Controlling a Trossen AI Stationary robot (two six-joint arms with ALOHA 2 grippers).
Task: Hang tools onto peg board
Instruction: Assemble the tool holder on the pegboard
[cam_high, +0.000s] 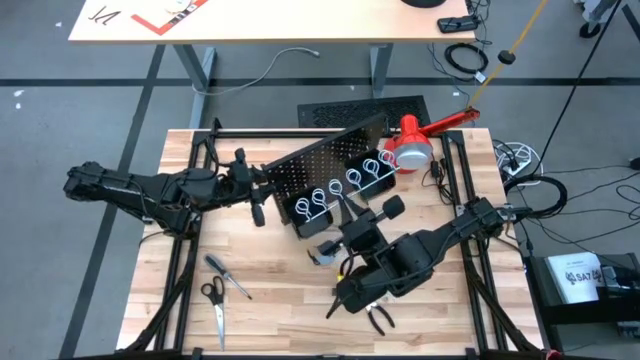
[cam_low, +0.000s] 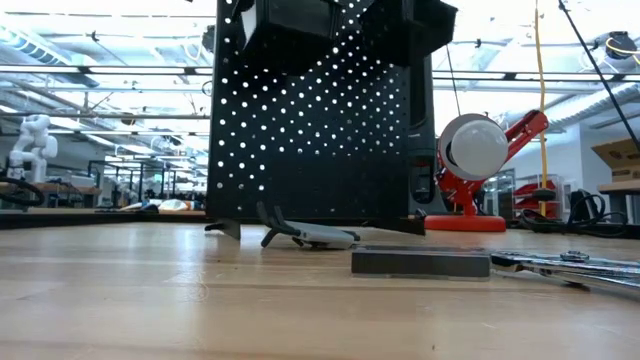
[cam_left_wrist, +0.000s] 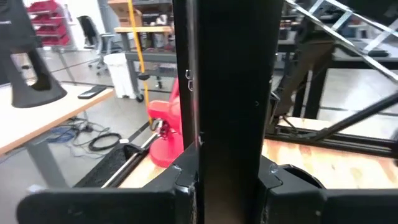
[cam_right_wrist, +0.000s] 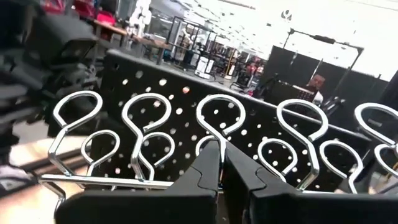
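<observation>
Right gripper (cam_right_wrist: 221, 146) is the closest thing in its own wrist view: both fingers closed on the wire of one of the rings. The tip sits right at the rings (cam_right_wrist: 214, 121), around the middle of the row.

Looking down from above, with clock directions read off that view:

- The peg board (cam_high: 325, 165) stands upright near the table's middle, angled so its far end runs up toward 2 o'clock. The rings are on the face toward 5 o'clock.
- Left gripper (cam_high: 262, 190) comes in from 9 o'clock and is clamped on the board's near end. Its wrist view shows the black edge sandwiched between the fingers (cam_left_wrist: 186, 186), so the jaws are only as wide as the panel is thick.
- The right arm reaches in from 4 o'clock.
- The screwdriver (cam_high: 228, 275) and scissors (cam_high: 214, 300) lie flat on the wood at about 7 o'clock from the board, near each other and well apart from it.
- The pliers (cam_high: 378, 318) lie at 5 o'clock, partly under the right arm.
- A red lamp (cam_high: 415, 150) sits just beside the board's far end at 2 o'clock.
- A flat slotted panel (cam_high: 360, 108) lies behind the board at 12.

No tool is on the rings in any view.
</observation>
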